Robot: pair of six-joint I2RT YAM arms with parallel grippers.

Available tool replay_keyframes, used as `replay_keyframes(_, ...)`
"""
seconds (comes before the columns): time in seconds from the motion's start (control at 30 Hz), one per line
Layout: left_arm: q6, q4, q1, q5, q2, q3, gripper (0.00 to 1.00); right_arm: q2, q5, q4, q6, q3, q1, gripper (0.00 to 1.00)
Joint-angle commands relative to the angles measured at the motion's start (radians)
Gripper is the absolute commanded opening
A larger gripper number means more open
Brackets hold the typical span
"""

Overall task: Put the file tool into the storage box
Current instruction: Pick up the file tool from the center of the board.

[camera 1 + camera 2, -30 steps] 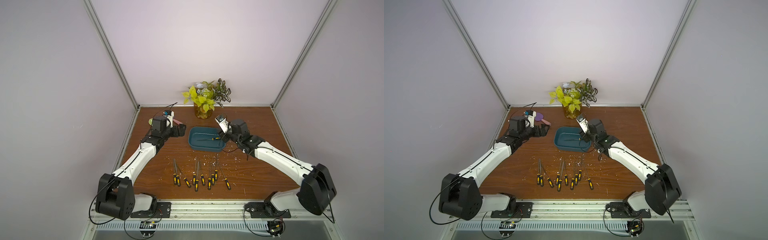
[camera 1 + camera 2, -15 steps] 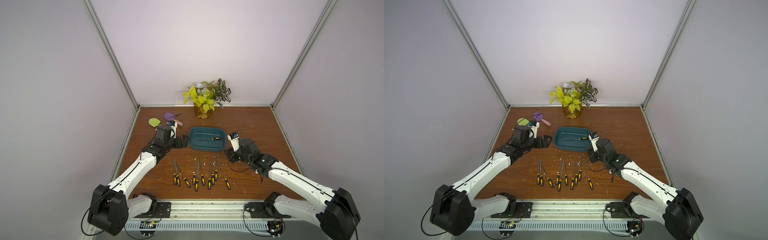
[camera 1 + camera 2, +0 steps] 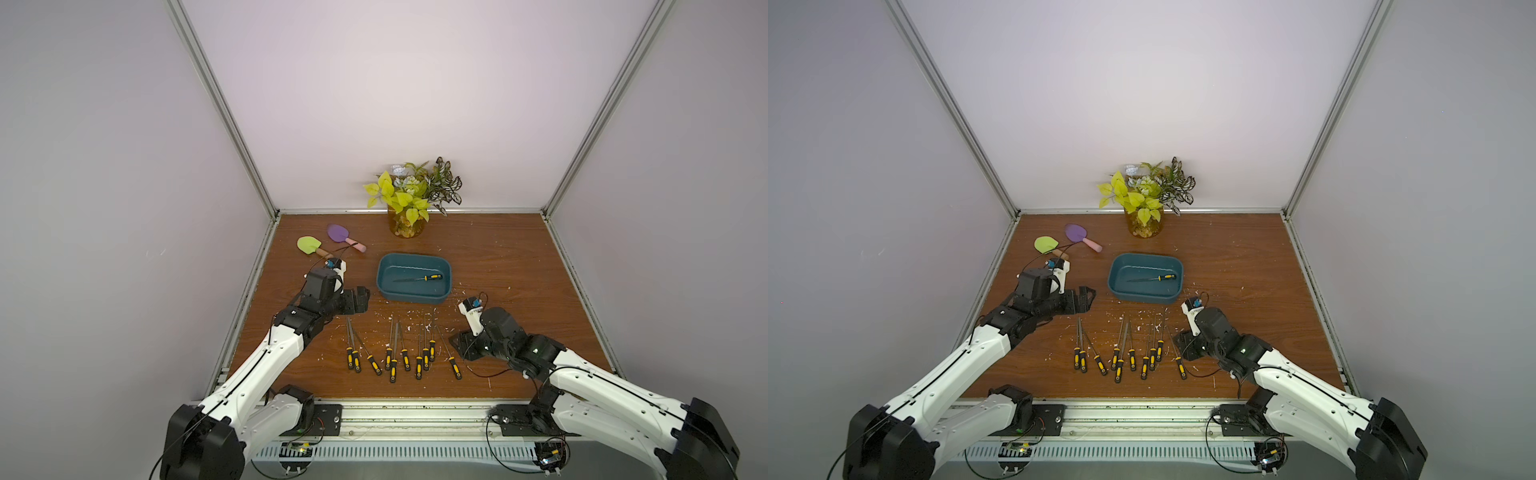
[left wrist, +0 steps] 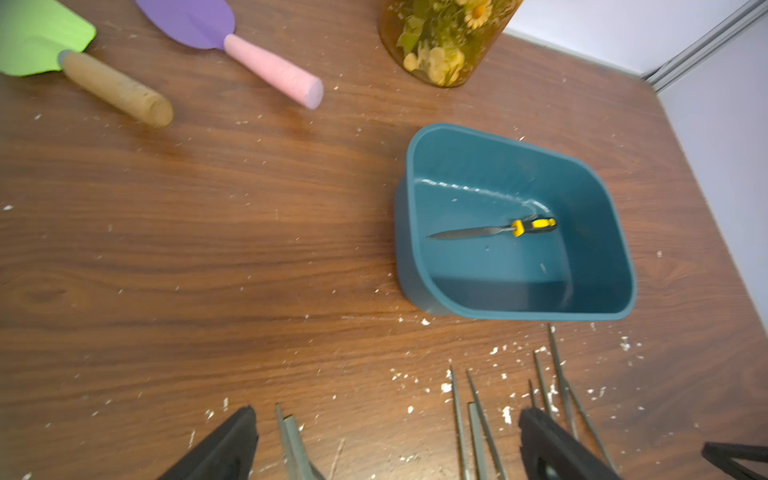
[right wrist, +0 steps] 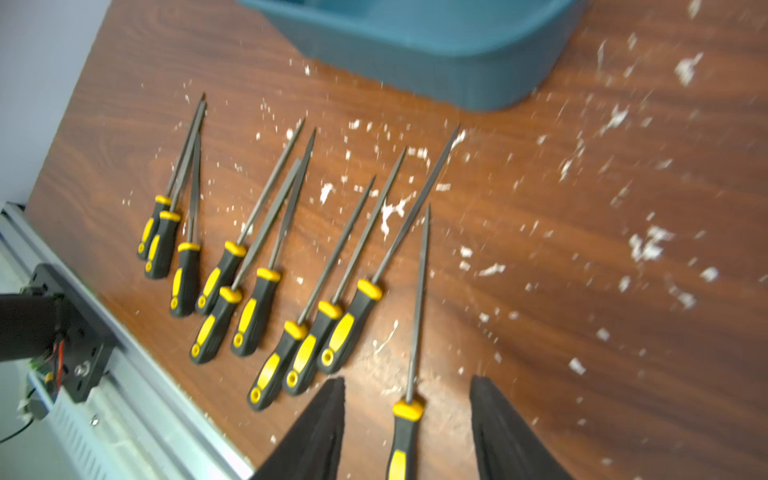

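The teal storage box stands mid-table with one yellow-and-black file lying flat in it. Several more files lie in a row in front of the box. My right gripper is open, low over the rightmost file, one jaw on each side of its handle and clear of it. To the left of the box my left gripper is open and empty, above the file tips.
An amber plant jar stands at the back wall. A green trowel and a purple one lie at the back left. White flecks litter the wood around the files. A metal rail runs along the front edge.
My right gripper has left the box and come forward and down over the rightmost file. My left gripper has drawn back from the box's left end towards the front.
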Motion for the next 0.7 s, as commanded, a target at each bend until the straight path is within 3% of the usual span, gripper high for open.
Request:
replay_keyframes(0.0,0.032,-0.033,-0.001,-0.061,-0.021,0.005,1.0,-0.028,0.018,-0.069,0.089,-0.01,0.049,0.53)
replay_keyframes(0.17,0.026,-0.028,-0.001,-0.069,-0.059,-0.015,1.0,-0.047,0.074,-0.106,0.156,-0.029,0.15,0.52)
replay_keyframes(0.37,0.026,-0.047,-0.001,-0.087,-0.059,-0.018,1.0,0.039,0.151,-0.104,0.203,-0.029,0.267,0.52)
replay_keyframes(0.67,0.02,-0.051,-0.001,-0.108,-0.08,-0.025,1.0,0.088,0.239,-0.051,0.214,-0.053,0.302,0.51)
